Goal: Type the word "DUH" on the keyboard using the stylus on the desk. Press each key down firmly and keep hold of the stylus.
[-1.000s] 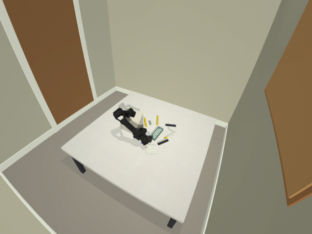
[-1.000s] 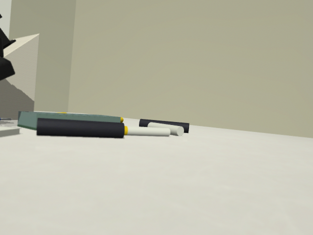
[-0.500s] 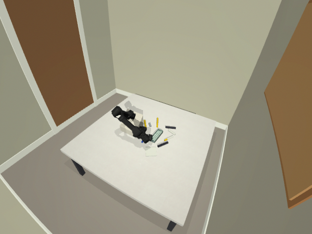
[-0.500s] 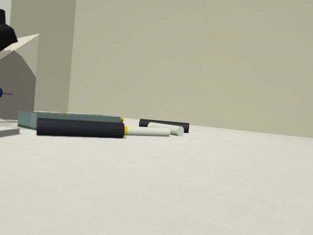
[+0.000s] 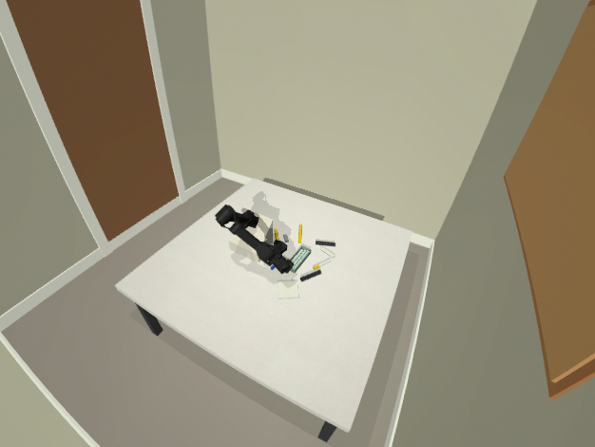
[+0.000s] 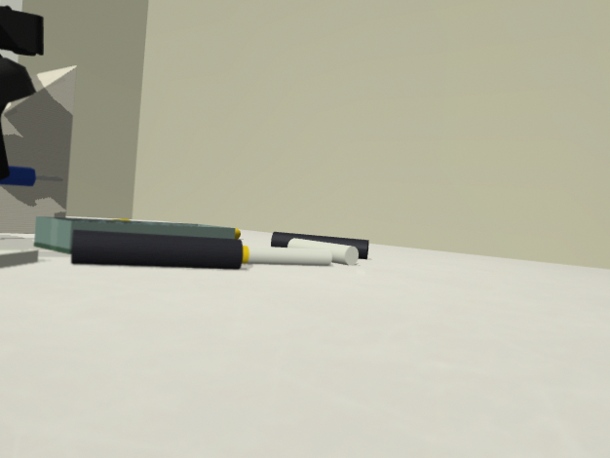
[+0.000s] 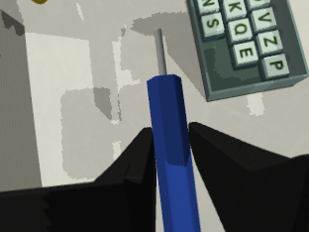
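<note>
The white desk (image 5: 201, 307) fills the room's middle, and the black arm (image 5: 249, 235) reaches across it toward the clutter. The keyboard (image 7: 248, 45) comes next, a grey-green tray with pale square keys, lying flat ahead and to the right of the tool in the wrist view. Keys read S, K, Q, E, V, Z and P (others are cut off at the frame's edge). The gripper (image 7: 170, 144) is clamped on the stylus (image 7: 168, 129), a blue shaft with a thin grey tip, held above the desk with the tip aimed past the keyboard's near corner, to the left of the keyboard. Around it lie a black cylinder (image 6: 156, 248) just in front of the keyboard, a white cylinder with a yellow band (image 6: 287, 255), another white one (image 6: 339, 251), a second black one (image 6: 320, 240) and a yellow marker (image 5: 299, 233).
</note>
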`<state>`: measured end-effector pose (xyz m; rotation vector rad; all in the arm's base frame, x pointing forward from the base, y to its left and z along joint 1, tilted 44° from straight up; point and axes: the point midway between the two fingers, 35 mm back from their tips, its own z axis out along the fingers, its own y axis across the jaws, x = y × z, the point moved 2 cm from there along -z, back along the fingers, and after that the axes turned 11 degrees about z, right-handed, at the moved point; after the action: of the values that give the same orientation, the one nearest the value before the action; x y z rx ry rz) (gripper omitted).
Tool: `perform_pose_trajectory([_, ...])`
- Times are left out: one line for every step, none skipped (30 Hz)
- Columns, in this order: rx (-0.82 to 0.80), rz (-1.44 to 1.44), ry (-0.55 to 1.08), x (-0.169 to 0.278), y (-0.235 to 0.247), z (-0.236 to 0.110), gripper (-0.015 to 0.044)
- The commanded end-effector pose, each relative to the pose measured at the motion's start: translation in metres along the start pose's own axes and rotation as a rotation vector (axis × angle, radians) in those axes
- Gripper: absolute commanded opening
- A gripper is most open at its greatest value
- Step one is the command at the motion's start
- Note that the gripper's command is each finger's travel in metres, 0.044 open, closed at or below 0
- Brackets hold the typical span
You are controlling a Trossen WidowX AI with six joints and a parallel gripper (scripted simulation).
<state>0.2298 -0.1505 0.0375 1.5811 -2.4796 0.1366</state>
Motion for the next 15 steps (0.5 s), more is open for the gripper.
perform_pose_trajectory([-0.016, 0.116, -0.021, -0.007, -0.003, 0.001, 0.0000])
perform_pose_trajectory([-0.021, 0.146, -0.025, -0.009, -0.004, 0.002, 0.0000])
perform_pose_trajectory([-0.026, 0.176, -0.029, -0.011, -0.004, 0.002, 0.0000])
perform_pose_trajectory([-0.031, 0.206, -0.032, -0.012, -0.005, 0.002, 0.0000])
perform_pose_trajectory([-0.036, 0.237, -0.036, -0.014, -0.005, 0.002, 0.0000])
perform_pose_trajectory([-0.041, 0.267, -0.039, -0.016, -0.006, 0.003, 0.0000])
perform_pose_trajectory([-0.046, 0.297, -0.042, -0.017, -0.006, 0.003, 0.0000])
perform_pose_trajectory([-0.052, 0.327, -0.045, -0.019, -0.007, 0.003, 0.0000])
perform_pose_trajectory([-0.058, 0.357, -0.048, -0.021, -0.007, 0.004, 0.0000])
perform_pose_trajectory([-0.063, 0.387, -0.050, -0.023, -0.008, 0.004, 0.0000])
perform_pose_trajectory([-0.069, 0.418, -0.052, -0.024, -0.008, 0.004, 0.0000])
perform_pose_trajectory([-0.075, 0.448, -0.054, -0.026, -0.009, 0.005, 0.0000])
perform_pose_trajectory([-0.081, 0.478, -0.056, -0.028, -0.009, 0.005, 0.0000])
perform_pose_trajectory([-0.088, 0.508, -0.058, -0.030, -0.010, 0.005, 0.0000])
perform_pose_trajectory([-0.094, 0.539, -0.059, -0.031, -0.010, 0.005, 0.0000])
